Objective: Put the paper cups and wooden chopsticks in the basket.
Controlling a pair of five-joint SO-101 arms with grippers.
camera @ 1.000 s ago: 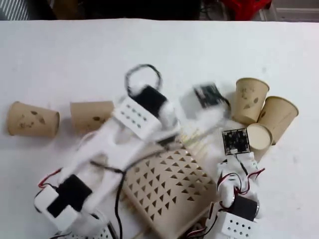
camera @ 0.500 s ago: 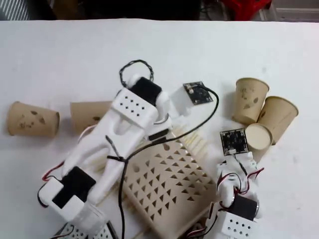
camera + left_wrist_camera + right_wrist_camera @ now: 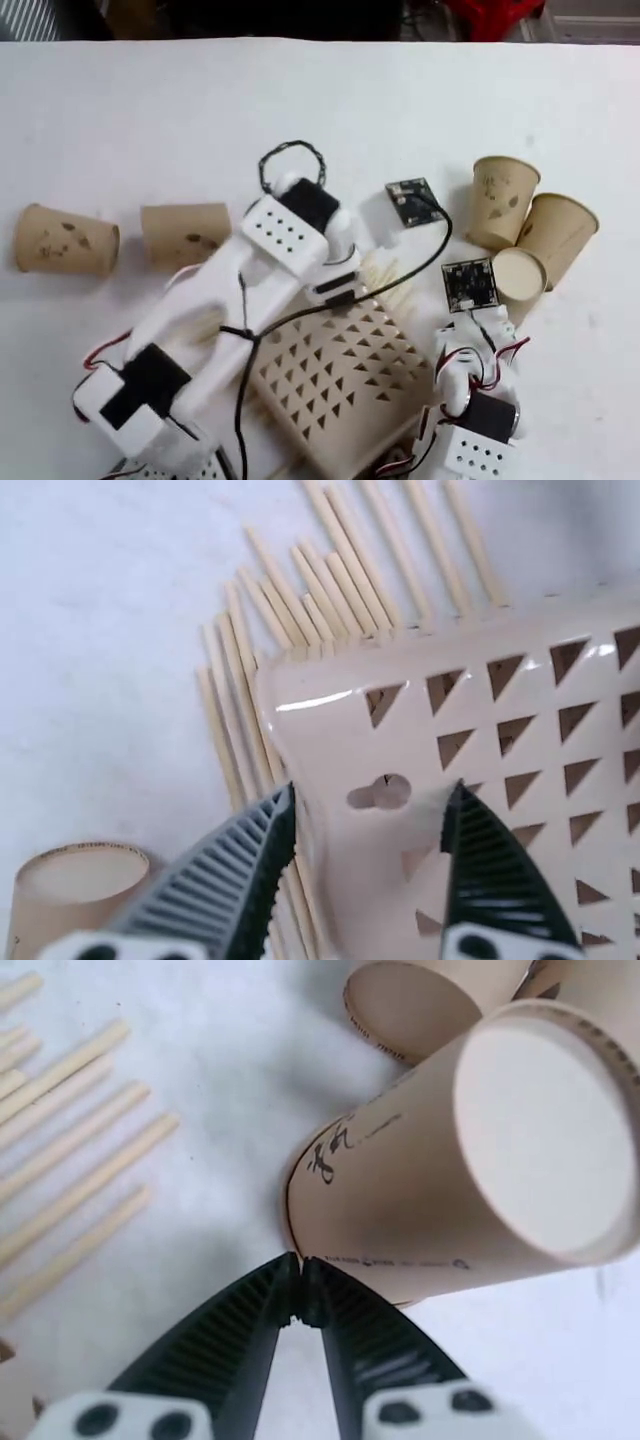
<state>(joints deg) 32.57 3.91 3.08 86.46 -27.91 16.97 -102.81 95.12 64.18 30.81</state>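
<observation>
While the basket [image 3: 520, 730] seems to lie overturned on the chopsticks [image 3: 330, 580] | left gripper [image 3: 370, 792] wide, astride its corner | sticks fan out from under that edge, long axes away from gripper | right gripper [image 3: 300, 1270] closed, tips at tipped paper cup [image 3: 420, 1190] rim

A white table [image 3: 330, 95] is spreading across the whole of the high view, its matte top lying flat and catching soft shadows. Beyond its far edge a dark strip of room is running along the top of the view. In that strip a red object [image 3: 492, 14] is sitting towards the right, a pale boxy shape [image 3: 592, 18] is standing at the right corner, and a grey slatted panel [image 3: 24, 18] is showing at the left corner.
</observation>
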